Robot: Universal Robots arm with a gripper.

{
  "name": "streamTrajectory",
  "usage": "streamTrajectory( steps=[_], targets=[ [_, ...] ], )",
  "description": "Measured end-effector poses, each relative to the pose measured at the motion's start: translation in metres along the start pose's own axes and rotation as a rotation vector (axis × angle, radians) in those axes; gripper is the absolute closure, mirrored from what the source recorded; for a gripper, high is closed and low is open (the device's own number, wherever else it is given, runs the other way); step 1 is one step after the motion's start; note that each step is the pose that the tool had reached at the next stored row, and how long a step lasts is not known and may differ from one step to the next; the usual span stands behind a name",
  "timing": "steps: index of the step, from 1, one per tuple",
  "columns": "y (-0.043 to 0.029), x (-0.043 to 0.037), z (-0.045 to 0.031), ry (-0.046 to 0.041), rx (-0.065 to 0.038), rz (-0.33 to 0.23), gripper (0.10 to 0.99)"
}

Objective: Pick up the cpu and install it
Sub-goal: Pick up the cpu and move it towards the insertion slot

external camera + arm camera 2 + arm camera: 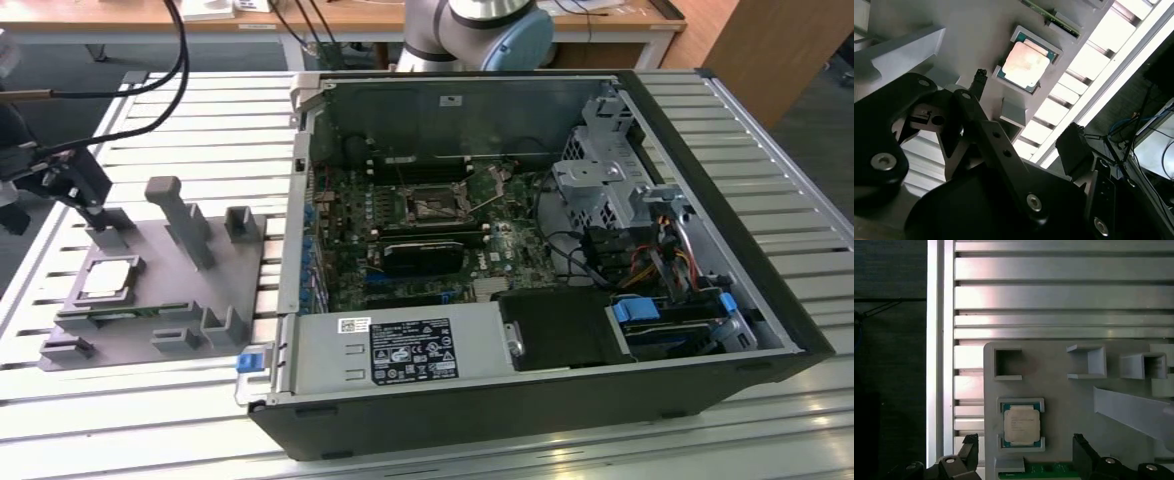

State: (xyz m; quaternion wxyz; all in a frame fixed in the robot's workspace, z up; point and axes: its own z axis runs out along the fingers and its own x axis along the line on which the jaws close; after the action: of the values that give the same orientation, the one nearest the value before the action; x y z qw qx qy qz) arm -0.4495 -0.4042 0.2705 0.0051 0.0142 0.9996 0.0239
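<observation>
The cpu (107, 278) is a small silvery square chip lying flat in its recess on the grey plastic tray (167, 290), at the exterior view's left. My gripper (90, 212) hangs above the tray, over the cpu and apart from it. In the first wrist view the cpu (1021, 424) lies between and below the two dark fingertips (971, 447), which stand wide apart; the gripper (1026, 450) is open and holds nothing. The second wrist view shows the cpu (1025, 64) in its pocket beyond the gripper (1026, 112). The motherboard socket (431, 205) sits inside the open computer case.
The open computer case (534, 400) lies on the slatted metal table (200, 120), to the exterior view's right of the tray. Upright grey posts (180, 215) rise from the tray near the gripper. A green memory stick (1046, 469) lies in the tray beside the cpu.
</observation>
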Motion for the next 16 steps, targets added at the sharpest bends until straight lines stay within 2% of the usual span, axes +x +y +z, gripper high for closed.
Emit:
streamTrajectory(
  steps=[3, 16],
  targets=[
    [-0.001, 0.0001, 0.0054, 0.0001, -0.003, 0.0, 0.251],
    [-0.0031, 0.0003, 0.0248, 0.0056, -0.003, -0.006, 0.251]
  ],
)
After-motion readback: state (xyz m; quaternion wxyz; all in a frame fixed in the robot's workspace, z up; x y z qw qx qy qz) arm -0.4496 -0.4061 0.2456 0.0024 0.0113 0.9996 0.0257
